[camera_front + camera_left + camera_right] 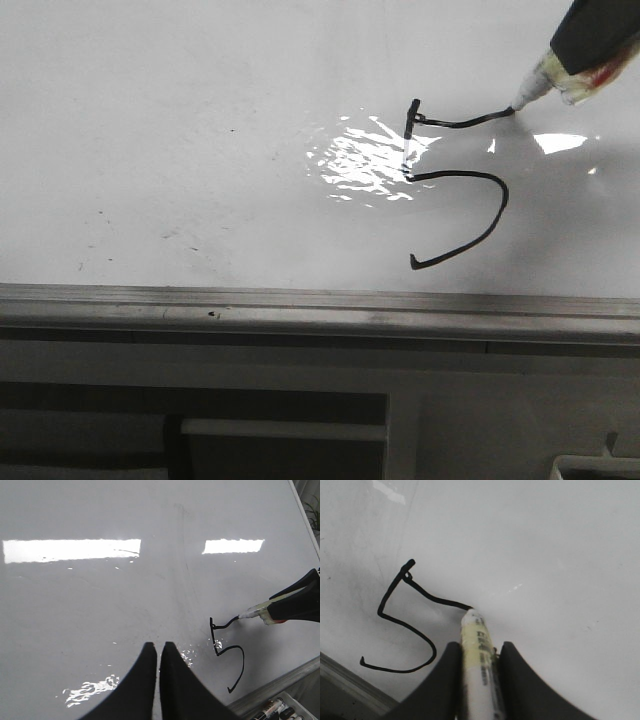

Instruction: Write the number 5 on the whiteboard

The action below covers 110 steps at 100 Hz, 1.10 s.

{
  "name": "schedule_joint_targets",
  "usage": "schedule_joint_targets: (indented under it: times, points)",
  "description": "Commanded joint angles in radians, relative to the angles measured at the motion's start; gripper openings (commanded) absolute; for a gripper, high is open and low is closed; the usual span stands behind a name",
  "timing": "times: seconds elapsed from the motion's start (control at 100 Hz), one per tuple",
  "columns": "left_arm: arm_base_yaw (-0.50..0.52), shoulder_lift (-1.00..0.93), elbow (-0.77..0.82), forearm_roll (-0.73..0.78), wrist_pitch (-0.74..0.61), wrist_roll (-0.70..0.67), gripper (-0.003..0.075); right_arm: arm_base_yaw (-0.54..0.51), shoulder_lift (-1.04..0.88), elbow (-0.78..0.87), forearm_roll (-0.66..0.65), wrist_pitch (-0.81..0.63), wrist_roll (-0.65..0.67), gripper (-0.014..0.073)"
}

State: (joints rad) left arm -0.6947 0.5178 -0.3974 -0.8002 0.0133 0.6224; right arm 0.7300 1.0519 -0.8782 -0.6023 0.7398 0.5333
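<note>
On the whiteboard (200,120) we can see the number 5 (470,215), drawn in a thin black line. It sits toward the right side of the board in the front view, not far above the grey metal edge strip (300,305). It has a short stroke going down, a round belly that ends in a small hook, and a wavy bar on top. A bright shiny patch of glare (365,160) lies just to the left of the 5 and touches its short stroke.

Our right gripper (479,665) is holding a marker (479,675) tight between its two black fingers (442,680). The marker is pale with a white tip, and the tip touches the board right at the far end of the top bar. In the front view the marker (540,85) comes in from the top right corner.

Our left gripper (158,652) has nothing in it. Its two black fingers (137,685) are pressed close together, with only a thin slit between them. It hangs over the board to the left of the 5 and is not touching the line. In the left wrist view we also see a few markers (272,711) lying in a tray past the edge of the board.
</note>
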Motion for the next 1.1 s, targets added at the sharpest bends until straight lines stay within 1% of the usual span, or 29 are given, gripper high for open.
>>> schedule_joint_targets:
  times: [0.0, 0.05, 0.1, 0.14, 0.16, 0.17, 0.18, 0.22, 0.27, 0.29, 0.33, 0.38, 0.44, 0.45, 0.5, 0.6, 0.72, 0.79, 0.97, 1.09]
  points:
    - [0.001, 0.002, -0.028, -0.006, -0.047, -0.007, -0.0019, 0.021, -0.044, -0.021, -0.067, -0.059, -0.016, -0.0043]
    - [-0.003, 0.002, -0.028, -0.002, -0.037, 0.002, 0.0003, 0.057, -0.070, -0.021, -0.067, -0.078, -0.026, -0.0043]
    - [-0.013, 0.002, -0.039, 0.030, 0.004, 0.015, 0.0070, 0.101, -0.094, -0.021, -0.067, -0.109, -0.037, -0.0043]
    - [-0.016, 0.007, -0.056, 0.071, 0.072, 0.036, 0.0158, 0.143, -0.107, -0.021, -0.067, -0.136, -0.058, -0.0043]
    - [-0.020, 0.014, -0.068, 0.090, 0.103, 0.040, 0.0225, 0.165, -0.114, -0.021, -0.067, -0.151, -0.074, -0.0043]
    - [-0.020, 0.019, -0.073, 0.096, 0.103, 0.039, 0.0225, 0.172, -0.114, -0.021, -0.067, -0.161, -0.085, -0.0043]
    - [-0.020, 0.022, -0.082, 0.105, 0.121, 0.045, 0.0258, 0.179, -0.117, -0.021, -0.067, -0.166, -0.092, -0.0043]
    - [-0.025, 0.042, -0.112, 0.128, 0.169, 0.051, 0.0349, 0.223, -0.117, -0.021, -0.067, -0.194, -0.124, -0.0043]
    - [-0.025, 0.073, -0.152, 0.158, 0.220, 0.053, 0.0422, 0.270, -0.114, -0.021, -0.067, -0.223, -0.164, -0.0045]
    - [-0.025, 0.089, -0.170, 0.174, 0.242, 0.053, 0.0439, 0.287, -0.111, -0.021, -0.067, -0.237, -0.181, -0.0046]
    - [-0.025, 0.124, -0.203, 0.204, 0.293, 0.053, 0.0445, 0.317, -0.100, -0.019, -0.067, -0.263, -0.206, -0.0046]
    - [-0.025, 0.166, -0.250, 0.237, 0.349, 0.061, 0.0435, 0.341, -0.090, -0.019, -0.067, -0.302, -0.209, -0.0047]
    - [-0.025, 0.224, -0.311, 0.248, 0.449, 0.131, 0.0417, 0.357, -0.072, -0.019, -0.067, -0.343, -0.209, -0.0069]
    - [-0.025, 0.230, -0.311, 0.248, 0.449, 0.131, 0.0417, 0.359, -0.073, -0.019, -0.067, -0.347, -0.209, -0.0072]
    - [-0.025, 0.278, -0.351, 0.246, 0.522, 0.209, 0.0401, 0.365, -0.062, -0.019, -0.067, -0.366, -0.209, -0.0071]
    - [-0.025, 0.337, -0.404, 0.246, 0.582, 0.273, 0.0387, 0.367, -0.048, -0.019, -0.058, -0.374, -0.209, -0.0071]
    - [-0.041, 0.387, -0.441, 0.246, 0.587, 0.333, 0.0387, 0.372, -0.041, -0.019, 0.000, -0.388, -0.211, -0.0071]
    - [-0.064, 0.405, -0.456, 0.246, 0.579, 0.367, 0.0388, 0.391, -0.039, -0.019, 0.003, -0.377, -0.227, -0.0071]
    - [-0.131, 0.435, -0.461, 0.294, 0.509, 0.370, 0.0388, 0.465, -0.005, -0.019, 0.005, -0.307, -0.230, -0.0071]
    - [-0.170, 0.453, -0.461, 0.352, 0.495, 0.370, 0.0387, 0.490, 0.017, -0.019, 0.007, -0.314, -0.230, -0.0071]
